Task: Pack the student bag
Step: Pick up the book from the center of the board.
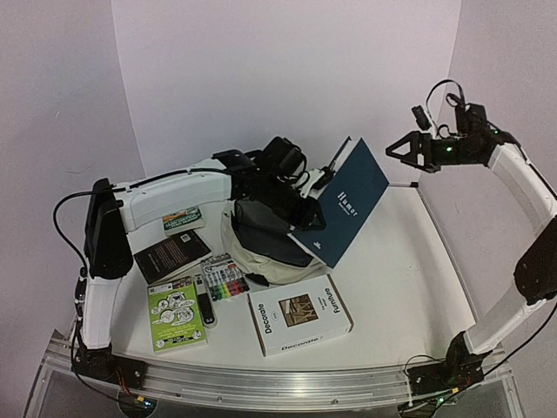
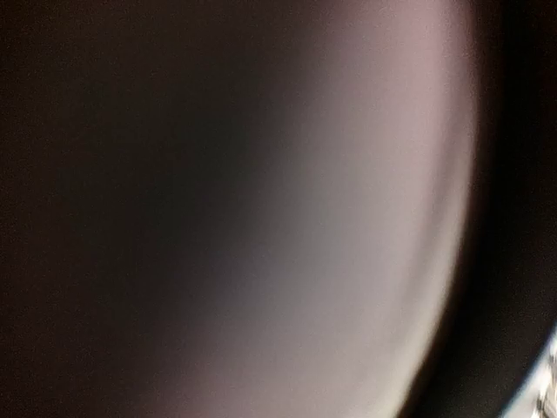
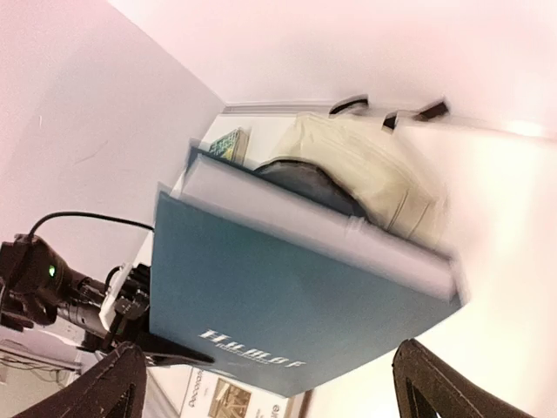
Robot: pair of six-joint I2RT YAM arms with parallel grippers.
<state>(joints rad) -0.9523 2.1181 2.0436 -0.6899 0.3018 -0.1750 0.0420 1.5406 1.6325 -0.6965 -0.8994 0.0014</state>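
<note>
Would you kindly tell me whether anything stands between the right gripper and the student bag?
Yes. The left gripper holds the blue book tilted in the air beside the student bag, on the side facing the open right gripper, hiding much of the bag from it.

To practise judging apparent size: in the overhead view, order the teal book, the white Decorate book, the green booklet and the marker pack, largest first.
1. teal book, though it stands raised nearer the camera, so its lead is unsure
2. white Decorate book
3. green booklet
4. marker pack
</note>
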